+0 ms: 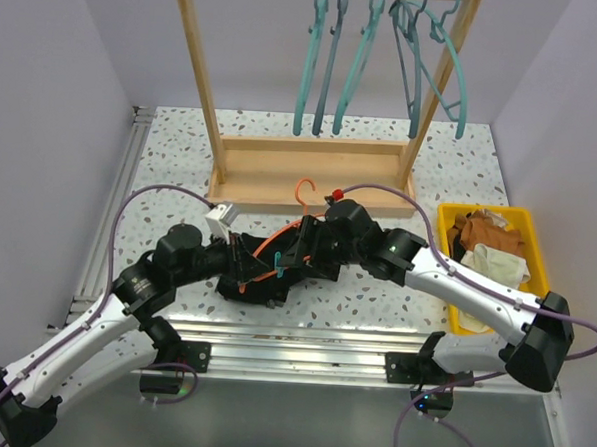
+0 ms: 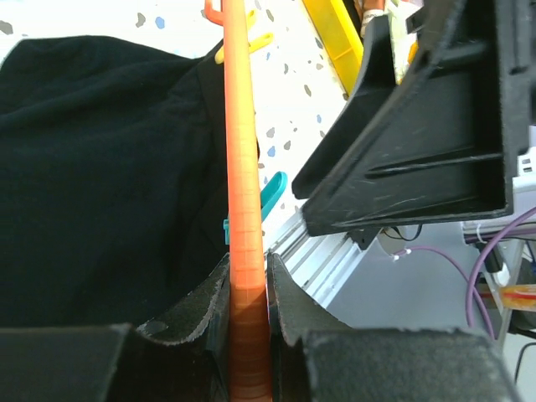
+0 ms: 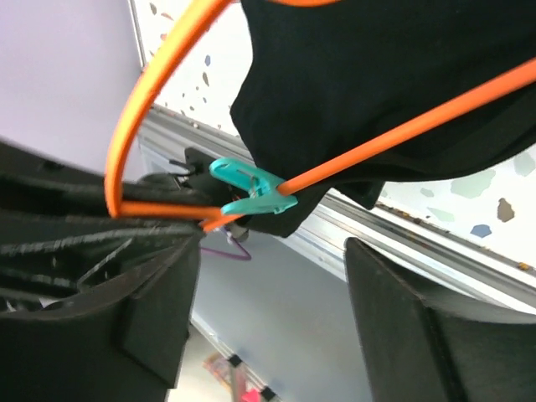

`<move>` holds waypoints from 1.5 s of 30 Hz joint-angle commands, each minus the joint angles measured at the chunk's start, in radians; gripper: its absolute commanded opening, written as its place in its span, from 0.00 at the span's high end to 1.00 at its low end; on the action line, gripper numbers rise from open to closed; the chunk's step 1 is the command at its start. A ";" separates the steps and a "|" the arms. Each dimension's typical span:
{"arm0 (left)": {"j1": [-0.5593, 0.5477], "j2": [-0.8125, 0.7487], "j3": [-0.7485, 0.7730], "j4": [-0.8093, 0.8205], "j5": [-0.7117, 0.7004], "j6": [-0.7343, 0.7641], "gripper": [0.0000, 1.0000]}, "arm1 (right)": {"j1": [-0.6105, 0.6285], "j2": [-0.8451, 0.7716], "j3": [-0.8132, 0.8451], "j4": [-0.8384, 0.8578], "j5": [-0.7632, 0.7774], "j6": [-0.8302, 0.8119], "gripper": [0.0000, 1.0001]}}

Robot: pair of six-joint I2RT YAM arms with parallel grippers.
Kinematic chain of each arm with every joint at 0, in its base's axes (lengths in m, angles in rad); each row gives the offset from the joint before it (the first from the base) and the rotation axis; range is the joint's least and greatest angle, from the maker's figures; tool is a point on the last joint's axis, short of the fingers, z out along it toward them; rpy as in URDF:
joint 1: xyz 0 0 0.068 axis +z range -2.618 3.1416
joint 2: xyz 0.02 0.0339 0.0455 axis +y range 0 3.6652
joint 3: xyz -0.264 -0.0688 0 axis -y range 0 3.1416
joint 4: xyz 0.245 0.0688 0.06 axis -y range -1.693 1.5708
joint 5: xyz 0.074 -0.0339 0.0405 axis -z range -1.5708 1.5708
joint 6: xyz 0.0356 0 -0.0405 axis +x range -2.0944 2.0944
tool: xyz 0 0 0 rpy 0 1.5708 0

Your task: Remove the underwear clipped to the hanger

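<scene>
Item 1. Left gripper (image 2: 249, 272): clenched on the bar of the orange hanger (image 2: 243, 167), pads tight on both sides. You have its arm reaching in low from the front left corner of the bench (image 1: 172, 157), elbow bent, wrist pointing right.

Item 2. Right gripper (image 3: 276, 251): jaws apart, holding nothing. One teal clip (image 3: 247, 188) sits on the hanger bar just beyond the gap between the fingers, touching neither. This arm comes from the front right corner and stretches left across the bench.

Item 3. Underwear, two pieces.
- Black piece (image 1: 247, 281): lying mid-bench near the front edge, under both wrists, beneath the hanger; the teal clip sits at its corner.
- Cream-white brief (image 1: 499, 262): in the yellow bin (image 1: 535, 251).

Item 4. Yellow bin, one, at the right edge of the bench; it also holds brown clothes (image 1: 483, 231). Your right forearm crosses its front left corner.

Item 5. Wooden rack (image 1: 311, 169), one, along the back edge, carrying teal hangers (image 1: 331, 75), at least five; the rightmost overlap, so the exact count cannot be told.
</scene>
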State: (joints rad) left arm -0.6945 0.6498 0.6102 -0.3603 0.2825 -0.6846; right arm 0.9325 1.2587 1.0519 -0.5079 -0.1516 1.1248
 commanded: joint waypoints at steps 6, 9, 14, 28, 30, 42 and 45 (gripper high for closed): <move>-0.002 -0.007 0.071 0.003 -0.040 0.062 1.00 | 0.012 0.064 0.074 -0.034 0.112 0.188 0.21; -0.002 -0.013 0.076 -0.003 -0.052 0.065 1.00 | 0.012 0.061 0.063 -0.030 0.126 0.222 0.23; -0.002 -0.030 0.086 -0.022 -0.089 0.069 1.00 | 0.012 0.053 0.059 -0.073 0.124 0.225 0.27; -0.003 -0.050 0.140 -0.012 -0.192 0.034 1.00 | 0.017 -0.134 -0.165 -0.130 0.080 0.283 0.29; -0.002 -0.047 0.132 -0.005 -0.183 0.030 1.00 | 0.019 -0.191 -0.194 -0.103 0.078 0.283 0.30; -0.002 -0.058 0.106 -0.009 -0.167 0.028 1.00 | 0.022 -0.157 -0.260 0.439 -0.032 0.362 0.09; -0.002 -0.058 0.118 -0.019 -0.172 0.026 1.00 | 0.028 -0.130 -0.267 0.535 -0.022 0.395 0.08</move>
State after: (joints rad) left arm -0.6952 0.6052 0.7006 -0.4332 0.1226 -0.6533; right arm 0.9512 1.1145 0.7952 -0.1555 -0.1532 1.4601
